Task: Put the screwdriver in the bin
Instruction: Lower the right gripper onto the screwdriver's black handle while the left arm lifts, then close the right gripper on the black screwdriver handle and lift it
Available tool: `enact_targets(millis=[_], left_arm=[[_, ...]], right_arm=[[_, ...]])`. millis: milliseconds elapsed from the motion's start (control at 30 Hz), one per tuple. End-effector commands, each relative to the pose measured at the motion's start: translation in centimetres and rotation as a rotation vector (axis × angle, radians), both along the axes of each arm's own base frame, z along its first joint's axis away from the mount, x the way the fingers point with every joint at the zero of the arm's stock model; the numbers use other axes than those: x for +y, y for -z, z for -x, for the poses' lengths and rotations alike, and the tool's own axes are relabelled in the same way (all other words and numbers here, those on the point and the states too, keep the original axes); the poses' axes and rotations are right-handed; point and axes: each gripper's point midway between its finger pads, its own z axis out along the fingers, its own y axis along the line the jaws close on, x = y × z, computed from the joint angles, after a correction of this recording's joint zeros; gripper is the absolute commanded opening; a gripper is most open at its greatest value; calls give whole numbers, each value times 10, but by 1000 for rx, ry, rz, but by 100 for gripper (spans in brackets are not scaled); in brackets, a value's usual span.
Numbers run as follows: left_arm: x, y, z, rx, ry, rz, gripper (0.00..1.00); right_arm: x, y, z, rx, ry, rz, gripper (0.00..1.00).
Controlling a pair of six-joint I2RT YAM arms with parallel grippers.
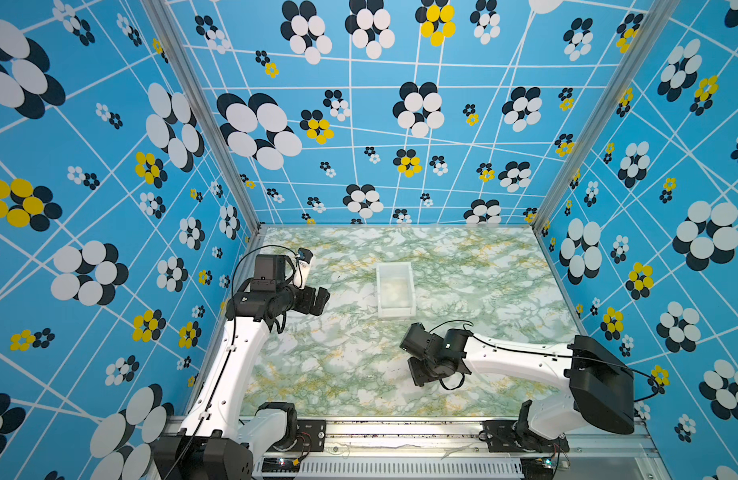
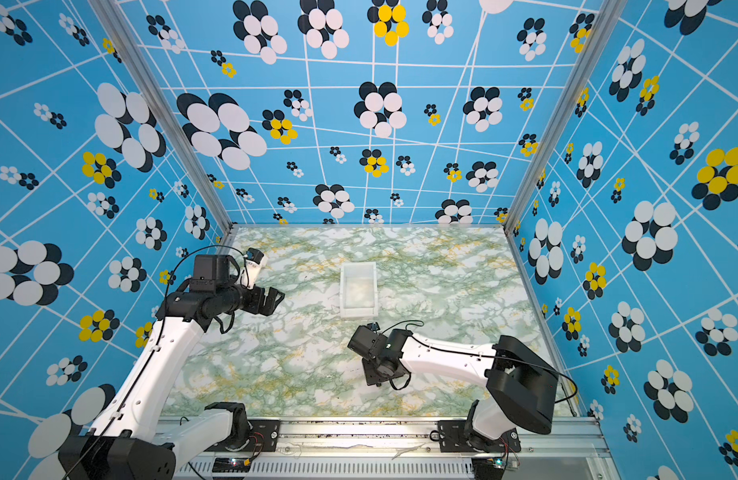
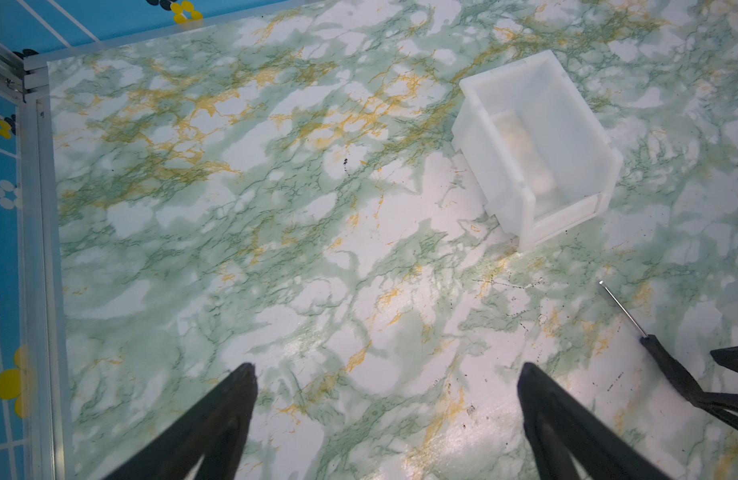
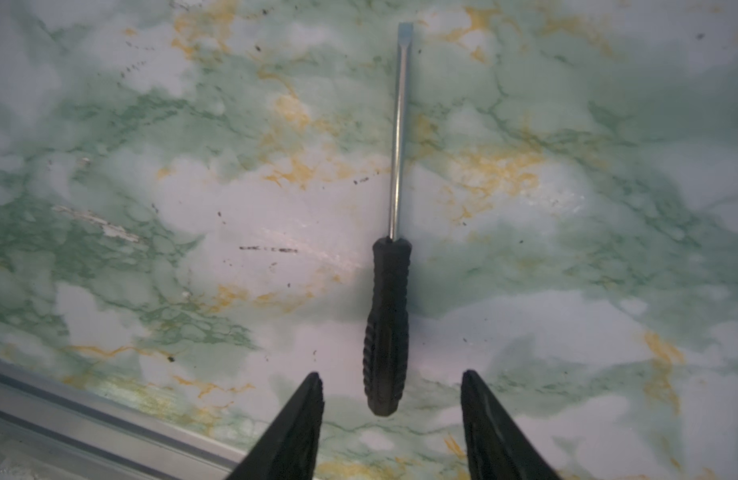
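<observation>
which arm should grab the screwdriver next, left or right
Right. The right gripper is open with a finger on each side of the screwdriver handle, not yet touching it. The left gripper is open over the table, away from the screwdriver, with the bin off to one side.

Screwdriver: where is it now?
In the right wrist view the slim black-handled screwdriver lies on the green marbled table, its handle between the open fingers of the right claw, near the translucent white rectangular bin.

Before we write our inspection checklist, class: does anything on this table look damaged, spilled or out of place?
Nothing spilled or askew. Only the table looks worn: a scraped patch and black specks near the screwdriver, which lies flat outside the bin.
</observation>
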Motion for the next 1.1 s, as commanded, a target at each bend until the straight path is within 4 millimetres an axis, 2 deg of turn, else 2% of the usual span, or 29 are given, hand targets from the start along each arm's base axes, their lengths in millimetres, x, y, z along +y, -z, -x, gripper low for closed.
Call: enact_targets(millis=[0,133,433,600,1067], left_arm=[[-4,-6,-3,9,-12,29,99],[-6,-7,-3,14,-8,45,99],[-9,-6,-3,22,-5,60,99],[-10,-4,-4,28,-3,64,99],[-13,4,-6,52,-3,76,99]], right_arm=[[3,-3,-9,-34,24,27,54],[-2,5,-9,-22,21,84,46],[2,18,-6,13,18,104,44],[0,22,-3,30,16,118,37],[1,31,6,59,8,139,38]])
